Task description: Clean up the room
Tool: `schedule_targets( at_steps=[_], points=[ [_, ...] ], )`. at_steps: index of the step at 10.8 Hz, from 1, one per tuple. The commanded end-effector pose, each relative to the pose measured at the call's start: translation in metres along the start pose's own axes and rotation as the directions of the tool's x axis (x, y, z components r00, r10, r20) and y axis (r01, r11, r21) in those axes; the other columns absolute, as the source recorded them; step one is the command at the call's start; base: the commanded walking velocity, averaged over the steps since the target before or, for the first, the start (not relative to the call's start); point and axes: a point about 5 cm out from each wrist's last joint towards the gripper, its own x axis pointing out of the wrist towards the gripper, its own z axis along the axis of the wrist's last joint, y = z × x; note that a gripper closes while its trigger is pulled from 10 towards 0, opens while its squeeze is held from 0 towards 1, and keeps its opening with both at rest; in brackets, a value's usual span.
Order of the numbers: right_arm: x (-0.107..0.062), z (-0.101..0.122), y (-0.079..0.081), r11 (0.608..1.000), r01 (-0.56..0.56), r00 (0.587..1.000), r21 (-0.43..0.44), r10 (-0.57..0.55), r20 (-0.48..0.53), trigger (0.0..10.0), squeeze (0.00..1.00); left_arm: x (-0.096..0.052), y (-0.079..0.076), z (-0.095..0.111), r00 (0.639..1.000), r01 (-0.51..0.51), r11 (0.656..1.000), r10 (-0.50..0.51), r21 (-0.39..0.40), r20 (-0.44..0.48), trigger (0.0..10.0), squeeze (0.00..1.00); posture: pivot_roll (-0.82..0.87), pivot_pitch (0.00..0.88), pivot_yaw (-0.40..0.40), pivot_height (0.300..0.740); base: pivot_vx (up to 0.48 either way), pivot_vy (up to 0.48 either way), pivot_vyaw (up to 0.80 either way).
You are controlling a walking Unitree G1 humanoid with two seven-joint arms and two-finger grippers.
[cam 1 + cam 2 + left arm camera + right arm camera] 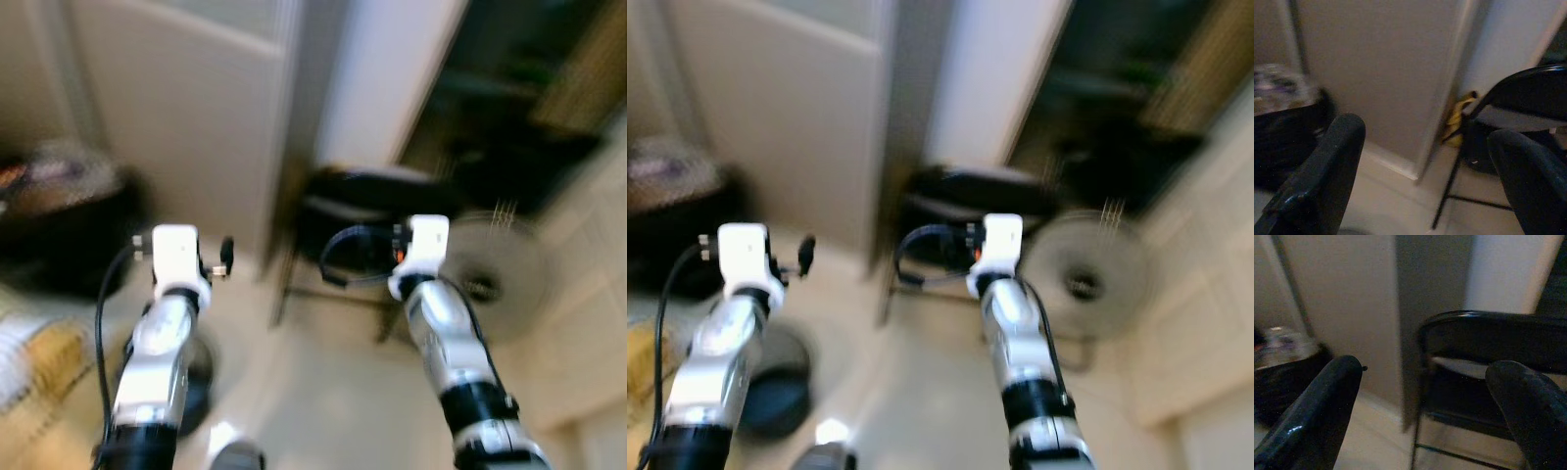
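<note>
Ahead of the robot, both arms are raised in a carry-ready posture, left pincer (1425, 181) and right pincer (1425, 416) spread wide and empty, aimed toward the chair (367, 211) beside the door (186, 117); clutter indistinct through blur.

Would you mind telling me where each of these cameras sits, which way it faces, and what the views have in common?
Left eye view: on the head, looking forward and down at a black folding chair, a fan and a door; both silver arms show.
Right eye view: the other eye, same blurred scene, slightly shifted.
Left wrist view: on the left wrist, looking along the open left gripper at the door frame, with the chair to one side.
Right wrist view: on the right wrist, looking along the open right gripper straight at the chair.
All four views share the chair.
</note>
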Motion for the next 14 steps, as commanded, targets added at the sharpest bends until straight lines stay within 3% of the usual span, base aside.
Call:
schedule_targets(
  at_steps=[1,2,3,4,6,9,14],
  points=[
    [-0.001,0.001,-0.010,1.000,0.024,1.000,0.008,-0.024,0.003,10.0,0.27,-0.001,-0.009,0.003,1.000,0.018,1.000,-0.018,-0.005,0.014,10.0,0.00,0.23,0.000,-0.168,0.740,0.000,-0.480,0.49],
    [-0.001,0.003,-0.012,1.000,0.021,1.000,0.004,-0.022,0.019,10.0,0.27,-0.004,0.000,0.010,0.995,-0.059,0.998,0.059,-0.005,0.077,10.0,0.00,0.24,0.000,-0.175,0.740,0.000,-0.480,0.49],
    [-0.006,0.009,-0.022,0.996,0.093,0.993,-0.015,-0.092,0.073,10.0,0.29,-0.009,0.009,0.017,0.986,-0.098,0.995,0.099,-0.013,0.136,10.0,0.00,0.25,0.000,-0.186,0.740,0.000,-0.472,0.49],
    [-0.011,0.011,-0.028,0.992,0.119,0.988,-0.051,-0.113,0.106,10.0,0.36,-0.012,0.013,0.020,0.981,-0.103,0.995,0.101,0.000,0.168,10.0,0.00,0.25,0.000,-0.193,0.740,0.000,-0.469,0.48],
    [-0.008,0.007,-0.022,0.996,0.070,0.995,-0.053,-0.066,0.077,10.0,0.41,-0.019,0.010,0.016,0.985,-0.082,0.996,0.086,-0.028,0.151,10.0,0.00,0.27,0.000,-0.200,0.740,0.000,-0.227,0.49],
    [-0.005,-0.002,-0.008,1.000,-0.001,0.999,-0.029,0.002,0.042,10.0,0.45,-0.021,0.017,0.012,0.985,-0.125,0.992,0.121,0.024,0.126,10.0,0.00,0.30,0.000,-0.214,0.740,0.000,0.000,0.49],
    [-0.011,-0.016,-0.011,0.999,-0.010,1.000,-0.046,0.010,-0.004,10.0,0.51,-0.019,0.014,0.008,0.990,-0.113,0.992,0.108,0.057,0.095,10.0,0.00,0.30,0.000,-0.214,0.740,0.077,0.000,0.49]
  ],
)
